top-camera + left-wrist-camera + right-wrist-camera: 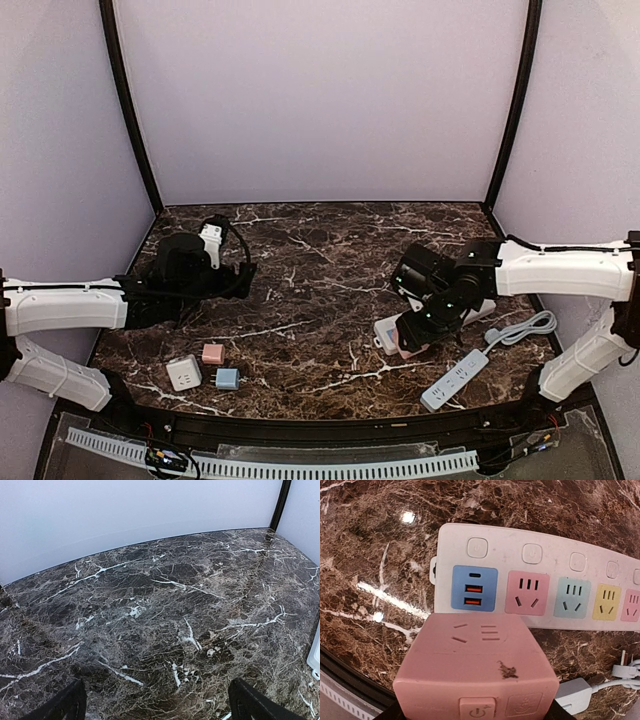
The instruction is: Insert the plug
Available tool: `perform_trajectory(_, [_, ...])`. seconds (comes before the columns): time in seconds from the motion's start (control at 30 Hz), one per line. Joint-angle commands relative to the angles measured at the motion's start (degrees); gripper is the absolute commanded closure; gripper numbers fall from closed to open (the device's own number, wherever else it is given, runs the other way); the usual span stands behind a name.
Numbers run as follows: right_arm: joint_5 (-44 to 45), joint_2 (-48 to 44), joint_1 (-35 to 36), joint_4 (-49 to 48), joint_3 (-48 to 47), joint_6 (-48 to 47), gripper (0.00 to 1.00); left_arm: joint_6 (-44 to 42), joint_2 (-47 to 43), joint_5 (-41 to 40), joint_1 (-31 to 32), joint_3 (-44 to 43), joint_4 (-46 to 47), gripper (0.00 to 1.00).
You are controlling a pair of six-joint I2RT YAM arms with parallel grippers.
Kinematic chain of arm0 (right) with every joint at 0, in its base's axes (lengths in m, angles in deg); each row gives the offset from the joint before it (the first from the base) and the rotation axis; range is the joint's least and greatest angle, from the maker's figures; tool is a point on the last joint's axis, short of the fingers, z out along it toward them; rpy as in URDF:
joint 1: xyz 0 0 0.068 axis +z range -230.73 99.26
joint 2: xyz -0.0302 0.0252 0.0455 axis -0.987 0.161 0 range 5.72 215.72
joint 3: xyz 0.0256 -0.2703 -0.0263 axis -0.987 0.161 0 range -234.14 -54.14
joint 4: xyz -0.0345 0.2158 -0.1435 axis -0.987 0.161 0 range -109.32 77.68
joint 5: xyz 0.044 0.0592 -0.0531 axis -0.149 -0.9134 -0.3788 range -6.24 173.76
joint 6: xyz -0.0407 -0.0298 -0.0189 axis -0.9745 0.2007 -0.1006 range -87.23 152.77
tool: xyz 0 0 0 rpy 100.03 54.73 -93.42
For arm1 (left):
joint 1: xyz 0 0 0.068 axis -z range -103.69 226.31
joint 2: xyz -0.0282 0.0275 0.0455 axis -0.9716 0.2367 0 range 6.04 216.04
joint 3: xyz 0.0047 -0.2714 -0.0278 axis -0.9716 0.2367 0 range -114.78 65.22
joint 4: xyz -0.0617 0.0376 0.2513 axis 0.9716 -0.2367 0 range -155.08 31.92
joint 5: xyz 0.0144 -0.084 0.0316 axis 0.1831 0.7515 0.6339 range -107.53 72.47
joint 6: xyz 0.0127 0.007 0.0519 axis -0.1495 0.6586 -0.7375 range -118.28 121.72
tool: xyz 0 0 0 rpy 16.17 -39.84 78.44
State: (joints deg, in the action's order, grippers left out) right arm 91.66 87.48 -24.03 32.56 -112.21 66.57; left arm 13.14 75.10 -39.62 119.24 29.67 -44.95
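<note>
We see the right arm reaching in from the surface's right edge, wrist bent down, its pincer clenched on the pink plug cube at the power strip's end. The left arm stretches low by the left edge, its pincer released.

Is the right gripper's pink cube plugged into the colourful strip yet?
Out: pink cube hangs short of the strip; visible sockets empty.
</note>
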Motion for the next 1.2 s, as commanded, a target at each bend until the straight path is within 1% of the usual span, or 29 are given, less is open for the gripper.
perform_trajectory(0.0, [-1.25,-3.26,-0.5,3.85,-3.44,-1.03,1.0,0.28,-1.59,-0.02,-0.56,-0.1,-0.96,0.01])
perform_trajectory(0.13, [1.14,-4.28,-1.17,4.17,-4.91,-0.73,1.0,0.36,-1.82,0.53,-0.59,-0.05,-0.87,0.01])
perform_trajectory(0.5, [4.15,-0.26,-5.21,2.74,-5.73,-4.6,1.0,0.12,-2.8,0.57,-0.58,0.37,-0.92,0.01])
perform_trajectory(0.67, [2.27,0.22,-7.96,-0.56,-3.69,-7.32,1.0,0.01,-2.64,0.78,-0.62,0.37,-0.74,0.01])
perform_trajectory(0.9, [0.07,1.96,-9.48,-3.58,-2.7,-9.43,1.0,0.05,-2.49,1.06,-0.59,0.34,-0.64,0.01])
perform_trajectory(1.17, [1.52,3.23,-10.1,-4.13,-1.91,-8.81,1.0,-0.04,-2.63,0.96,-0.58,0.31,-0.81,0.01])
